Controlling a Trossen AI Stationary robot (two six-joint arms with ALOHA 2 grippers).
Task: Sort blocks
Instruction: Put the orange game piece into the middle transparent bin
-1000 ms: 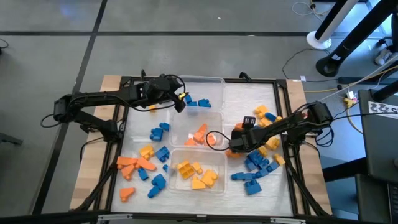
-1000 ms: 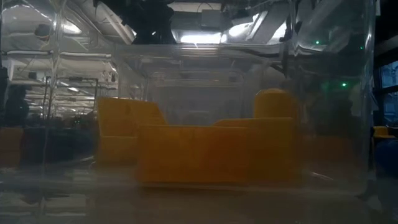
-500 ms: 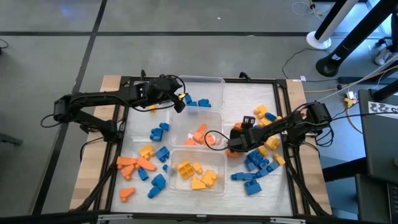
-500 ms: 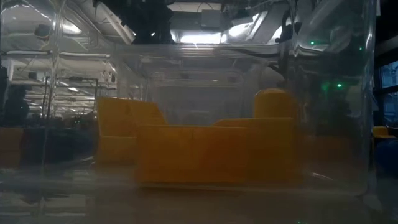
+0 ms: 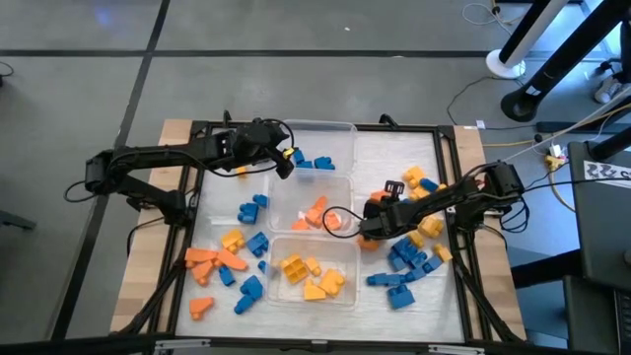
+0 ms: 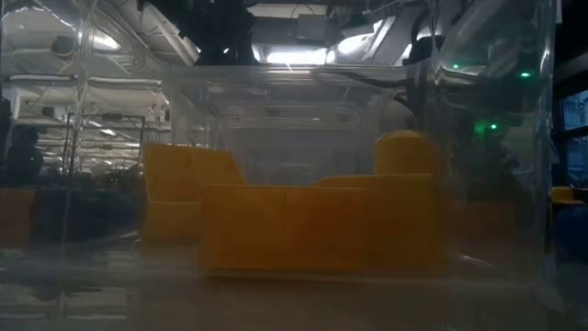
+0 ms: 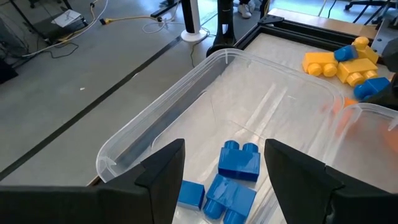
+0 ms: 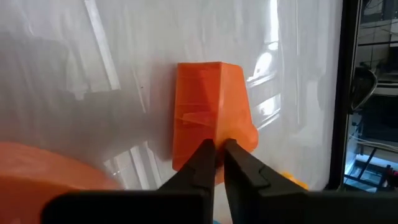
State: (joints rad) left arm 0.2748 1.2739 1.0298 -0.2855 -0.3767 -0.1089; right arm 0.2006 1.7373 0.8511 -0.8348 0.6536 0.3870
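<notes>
Three clear tubs stand in a row at the table's middle: the far tub has blue blocks, the middle tub orange ones, the near tub yellow ones. My left gripper hangs open over the far tub, its fingers apart above the blue blocks and touching nothing. My right gripper is down at the table, just right of the middle tub, shut on a loose orange block. My right gripper pinches the orange block at its near end, on a narrow ridge between the two nearly closed fingers. The fingers slant down from the table's right side. The block lies on the white table cover.
Loose blue, orange and yellow blocks lie left of the tubs. Another pile of blue and yellow ones lies close behind my right gripper. A black frame edges the table. In the low view the near tub's wall fills the picture.
My right gripper's fingers have drawn together at the orange block, and the hand has barely shifted. The block stays on the table.
</notes>
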